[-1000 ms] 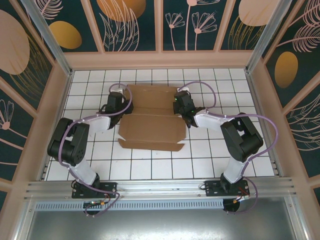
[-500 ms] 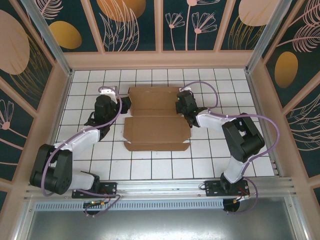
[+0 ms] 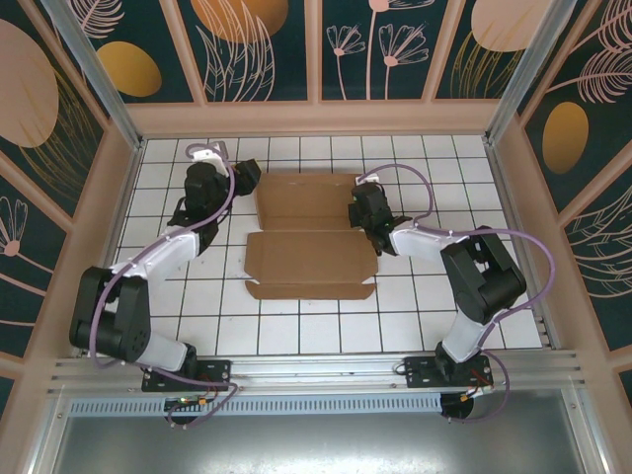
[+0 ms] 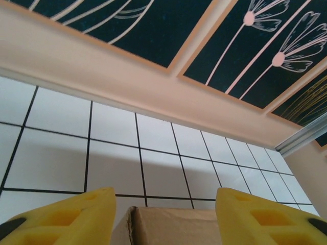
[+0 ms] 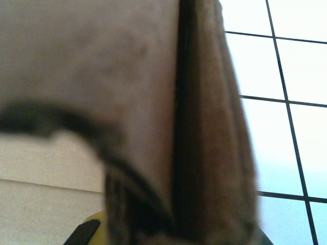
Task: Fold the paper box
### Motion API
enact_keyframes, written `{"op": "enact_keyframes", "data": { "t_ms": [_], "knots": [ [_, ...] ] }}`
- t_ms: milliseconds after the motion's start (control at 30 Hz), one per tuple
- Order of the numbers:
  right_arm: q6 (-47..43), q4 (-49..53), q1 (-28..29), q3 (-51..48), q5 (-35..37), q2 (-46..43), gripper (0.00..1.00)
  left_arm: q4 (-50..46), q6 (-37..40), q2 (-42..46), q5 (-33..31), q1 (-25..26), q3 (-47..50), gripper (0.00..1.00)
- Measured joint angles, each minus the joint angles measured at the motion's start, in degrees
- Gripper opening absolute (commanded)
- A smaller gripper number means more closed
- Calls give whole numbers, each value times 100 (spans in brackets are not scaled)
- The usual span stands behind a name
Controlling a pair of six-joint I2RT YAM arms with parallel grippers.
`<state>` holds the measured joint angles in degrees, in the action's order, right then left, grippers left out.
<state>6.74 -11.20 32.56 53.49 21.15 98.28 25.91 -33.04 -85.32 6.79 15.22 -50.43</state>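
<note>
White tiled table [image 3: 197, 296], patterned walls [image 3: 59, 118] around it. Left gripper [image 3: 245, 180] sits at the far-left corner of the box [image 3: 311, 259], jaws released, with the corner below its yellow fingers [image 4: 66, 222]. Box lies flat at mid-table. Right gripper [image 3: 365, 215] is clenched on the box's right edge.

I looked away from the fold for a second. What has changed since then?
The left gripper moved off the left edge of the paper box, swung outward, then reached farther to its far-left corner, fingers apart. The box's skewed near panel settled square. The right gripper stayed clamped on the right edge.
</note>
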Motion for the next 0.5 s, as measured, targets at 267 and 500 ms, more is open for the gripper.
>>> {"op": "enact_keyframes", "data": {
  "t_ms": [267, 500],
  "knots": [
    [-9, -70, 0, -83, 0, -42, 16, 111, -452, -658, 608, -24, 146, 43],
    [-107, -190, 0, -487, -221, -457, 60, 538, -501, -560, 675, -24, 527, 39]
  ]
}}
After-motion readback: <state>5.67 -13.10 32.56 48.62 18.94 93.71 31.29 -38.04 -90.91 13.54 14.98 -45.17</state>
